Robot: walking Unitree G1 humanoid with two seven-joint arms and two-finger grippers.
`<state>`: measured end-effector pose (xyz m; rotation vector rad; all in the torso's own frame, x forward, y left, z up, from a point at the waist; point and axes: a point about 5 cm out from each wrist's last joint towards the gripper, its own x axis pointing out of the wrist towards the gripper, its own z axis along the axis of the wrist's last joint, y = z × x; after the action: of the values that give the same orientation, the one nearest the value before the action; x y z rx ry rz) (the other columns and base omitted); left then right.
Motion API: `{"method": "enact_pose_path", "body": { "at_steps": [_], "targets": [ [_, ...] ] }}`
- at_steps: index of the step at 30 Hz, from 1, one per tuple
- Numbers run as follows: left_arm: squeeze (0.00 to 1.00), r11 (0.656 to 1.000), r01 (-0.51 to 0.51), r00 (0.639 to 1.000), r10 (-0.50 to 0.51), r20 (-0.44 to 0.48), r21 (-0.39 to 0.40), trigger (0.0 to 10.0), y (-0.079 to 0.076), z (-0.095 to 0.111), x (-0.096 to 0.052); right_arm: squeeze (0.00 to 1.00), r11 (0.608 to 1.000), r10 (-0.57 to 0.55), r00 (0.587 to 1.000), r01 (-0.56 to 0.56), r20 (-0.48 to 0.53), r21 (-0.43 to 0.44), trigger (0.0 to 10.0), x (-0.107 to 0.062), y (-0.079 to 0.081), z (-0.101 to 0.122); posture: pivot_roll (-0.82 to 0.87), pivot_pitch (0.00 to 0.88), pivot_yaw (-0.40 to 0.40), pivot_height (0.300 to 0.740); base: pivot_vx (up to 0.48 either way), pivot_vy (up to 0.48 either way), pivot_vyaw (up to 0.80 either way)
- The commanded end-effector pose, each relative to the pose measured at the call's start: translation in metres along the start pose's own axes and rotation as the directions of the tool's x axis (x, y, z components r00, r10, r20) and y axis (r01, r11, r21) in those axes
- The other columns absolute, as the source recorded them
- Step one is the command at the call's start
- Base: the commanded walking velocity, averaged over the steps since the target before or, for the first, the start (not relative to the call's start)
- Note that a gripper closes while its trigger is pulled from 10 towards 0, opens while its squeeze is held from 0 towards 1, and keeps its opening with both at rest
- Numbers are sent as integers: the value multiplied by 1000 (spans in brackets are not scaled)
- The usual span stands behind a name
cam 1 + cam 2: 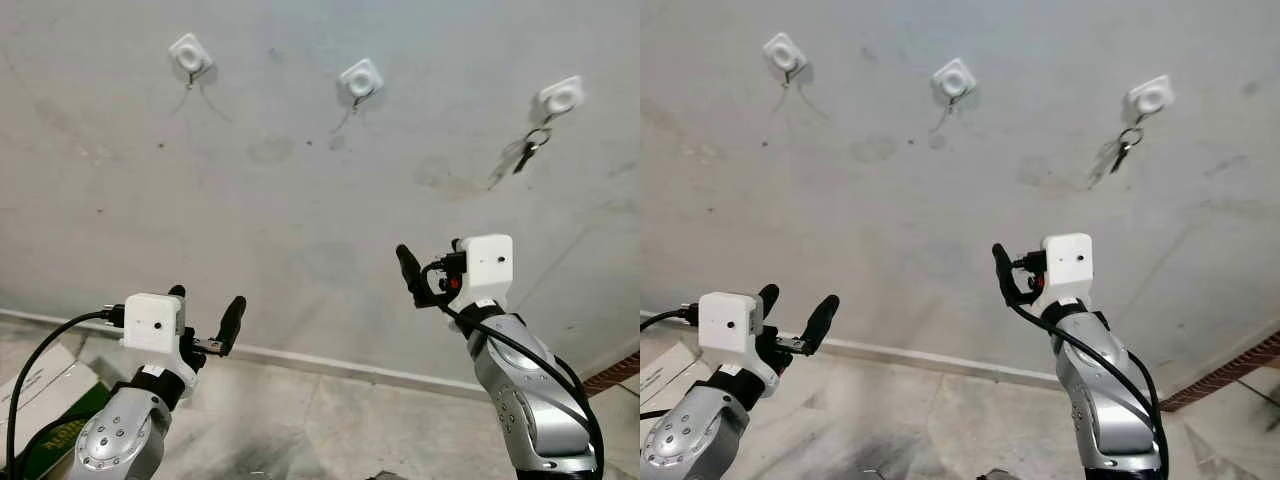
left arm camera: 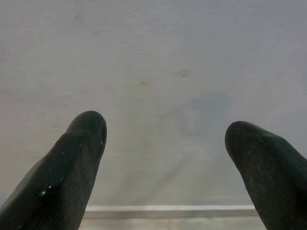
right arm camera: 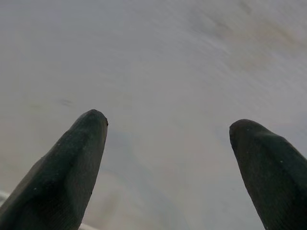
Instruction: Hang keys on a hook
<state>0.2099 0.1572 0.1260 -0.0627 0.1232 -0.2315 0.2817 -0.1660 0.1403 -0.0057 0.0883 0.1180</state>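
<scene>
Already the keys [image 1: 522, 152] hang from the hook [image 1: 558, 98] at the upper right of the left eye view, dangling against the grey wall [image 1: 300, 220]. Two more hooks sit along the top: one at centre [image 1: 360, 78], one at upper left [image 1: 190, 55], both bare apart from what look like thin wires. The right pincer [image 1: 432, 270] is raised at right of centre, well below and apart from the keys; the left pincer [image 1: 205, 320] sits low at lower left, near a cardboard box [image 1: 45, 400] on the floor.

The right eye view gives the same layout, with a strip of brick [image 1: 1230, 375] at the lower right edge.

In the left wrist view the left pincer's fingers [image 2: 72, 167] stand wide apart with nothing between them, facing the wall and its skirting [image 2: 168, 208].

The right wrist view likewise shows spread fingers [image 3: 67, 167] holding nothing, pointed at bare wall.

By my reading the hanging is done and the arms are clear of it; what remains, if anything, is lowering the arms without brushing the keys.
</scene>
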Motion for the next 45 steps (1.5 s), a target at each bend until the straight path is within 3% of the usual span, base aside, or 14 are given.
{"method": "enact_pose_path", "body": {
  "at_steps": [1,4,7,13,18,31,45],
  "targets": [
    [0,1000,-14,1000,14,-8,15,10000,3,0,-1,0,999,-18,1000,18,7,27,10000,1,-1,2,95,109,-23,740,0,0,0],
    [0,1000,-21,1000,21,-13,-6,10000,3,-1,1,0,1000,0,1000,0,15,3,10000,1,-1,3,95,109,-23,740,0,0,0],
    [0,999,-28,999,27,-21,-30,10000,1,-2,2,0,999,54,997,-54,-51,-2,10000,-3,4,-4,87,104,-24,740,0,0,0],
    [0,999,-1,1000,0,-25,-47,10000,-4,-4,7,0,995,98,995,-98,-33,4,10000,-3,9,-1,73,103,-26,740,0,0,0],
    [0,999,-16,1000,16,-12,-49,10000,-3,-1,13,0,997,78,996,-77,-50,31,10000,-2,4,-2,63,107,-23,740,0,0,-310],
    [0,995,-2,999,-2,-42,-95,10000,-7,-6,10,0,997,74,996,-73,-53,25,10000,-1,6,-2,64,112,-25,740,0,0,-743],
    [0,994,23,997,-31,-65,-111,10000,-9,-7,11,0,997,65,995,-62,-72,54,10000,-1,7,-6,62,115,-16,740,0,0,0]
  ]
}}
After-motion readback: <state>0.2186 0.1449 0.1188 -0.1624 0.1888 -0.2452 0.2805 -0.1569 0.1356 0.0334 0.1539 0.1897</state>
